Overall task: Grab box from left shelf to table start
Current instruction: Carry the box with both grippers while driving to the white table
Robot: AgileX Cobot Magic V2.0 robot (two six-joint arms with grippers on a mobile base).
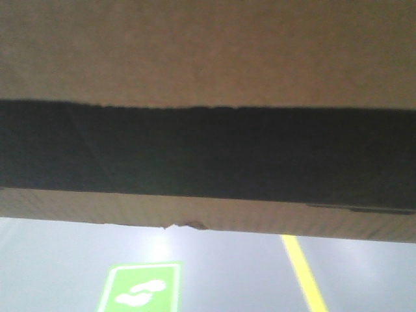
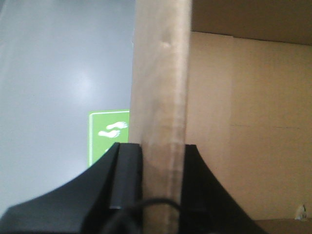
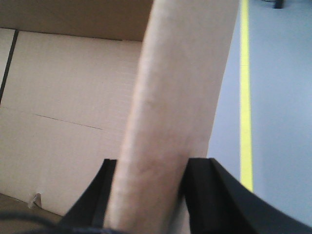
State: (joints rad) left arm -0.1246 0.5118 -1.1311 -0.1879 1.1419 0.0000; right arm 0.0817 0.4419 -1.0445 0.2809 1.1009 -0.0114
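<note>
The brown cardboard box (image 1: 208,52) fills the upper part of the front view, its dark open inside a black band across the middle. My left gripper (image 2: 161,147) is shut on the box's left wall (image 2: 161,87), one black finger outside and one inside. My right gripper (image 3: 153,163) is shut on the box's right wall (image 3: 175,87) in the same way. The box hangs above a pale grey surface. The left shelf and the table are out of view.
Below the box lies a pale grey floor (image 1: 58,260) with a green footprint marker (image 1: 140,286), which also shows left of the box wall as a green marker (image 2: 108,136). A yellow line (image 1: 302,270) runs on the right; the same yellow line (image 3: 245,97) passes the right gripper.
</note>
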